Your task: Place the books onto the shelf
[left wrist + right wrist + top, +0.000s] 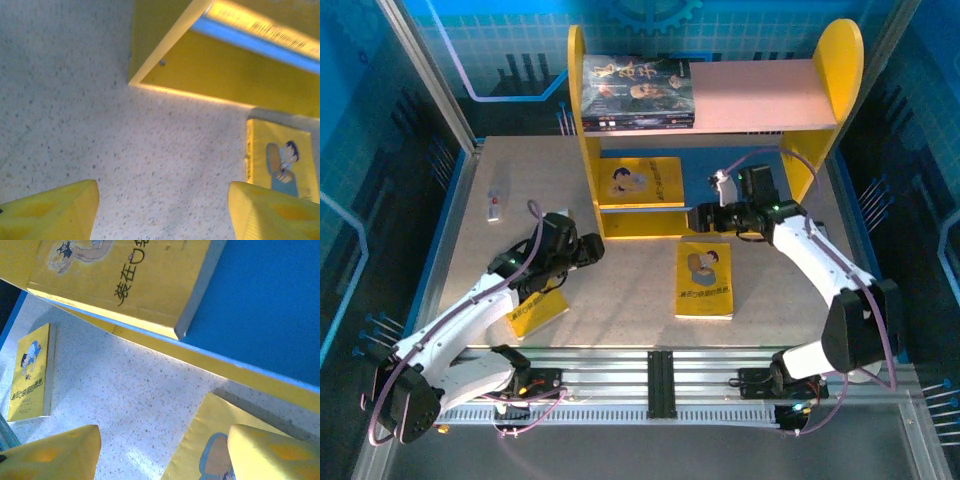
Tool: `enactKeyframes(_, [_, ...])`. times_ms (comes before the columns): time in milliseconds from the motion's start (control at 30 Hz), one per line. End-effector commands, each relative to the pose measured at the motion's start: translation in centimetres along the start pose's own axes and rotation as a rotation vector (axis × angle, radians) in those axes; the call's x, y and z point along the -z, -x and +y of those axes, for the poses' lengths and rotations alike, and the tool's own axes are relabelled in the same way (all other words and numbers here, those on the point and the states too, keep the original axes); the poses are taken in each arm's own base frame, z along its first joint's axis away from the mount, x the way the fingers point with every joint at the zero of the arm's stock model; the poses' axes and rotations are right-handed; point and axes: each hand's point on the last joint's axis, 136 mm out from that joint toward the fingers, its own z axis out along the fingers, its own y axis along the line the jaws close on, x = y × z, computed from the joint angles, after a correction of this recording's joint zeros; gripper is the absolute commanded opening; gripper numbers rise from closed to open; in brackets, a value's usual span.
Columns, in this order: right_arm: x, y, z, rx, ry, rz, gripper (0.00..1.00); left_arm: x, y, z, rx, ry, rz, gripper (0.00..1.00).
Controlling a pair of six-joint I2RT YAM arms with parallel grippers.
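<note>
Stack of dark books (640,92) up on the shelf (847,62), pink top board. One yellow book (640,180) lies on the blue lower board. A second yellow book (705,280) lies on the table (620,290) out front, and a third yellow book (538,311) is half under the left arm (460,322).

Bright, blue-tinted overhead light, soft wrist-view blur, glare along the shelf (210,70) edge

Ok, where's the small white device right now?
Top view: the white device lies on the table toward its far left side, left of the shelf and apart from it.
</note>
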Motion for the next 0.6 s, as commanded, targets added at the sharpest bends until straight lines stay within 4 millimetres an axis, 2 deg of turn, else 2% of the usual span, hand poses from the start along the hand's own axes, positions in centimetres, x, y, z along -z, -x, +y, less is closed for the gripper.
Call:
enactKeyframes(0, [2.0,-1.5,-1.1,-0.037,-0.049,-0.024,0.70,-1.1,-1.8,-0.3,0.037,-0.033,0.056,0.70])
enactKeyframes(100, [2.5,-4.5,-2.6,-0.108,-0.087,0.001,0.71,-2.3,-3.6,-1.5,0.033,-0.070,0.088,0.70])
enactKeyframes(200, [2.0,-8.0,-4.3,-0.176,-0.130,0.052,0.71,-3.6,-5.4,-2.8,0.005,-0.077,0.135,0.70])
enactKeyframes(300, [1.9,-10.6,-5.8,-0.234,-0.187,0.093,0.71,-4.8,-6.9,-3.9,-0.014,-0.081,0.180,0.70])
enactKeyframes(467, [1.0,-13.3,-6.7,-0.293,-0.205,0.141,0.72,-5.8,-8.1,-5.0,-0.015,-0.102,0.210,0.70])
enactKeyframes(567, [1.0,-14.0,-7.8,-0.304,-0.261,0.157,0.72,-5.9,-8.4,-5.2,-0.016,-0.109,0.218,0.70])
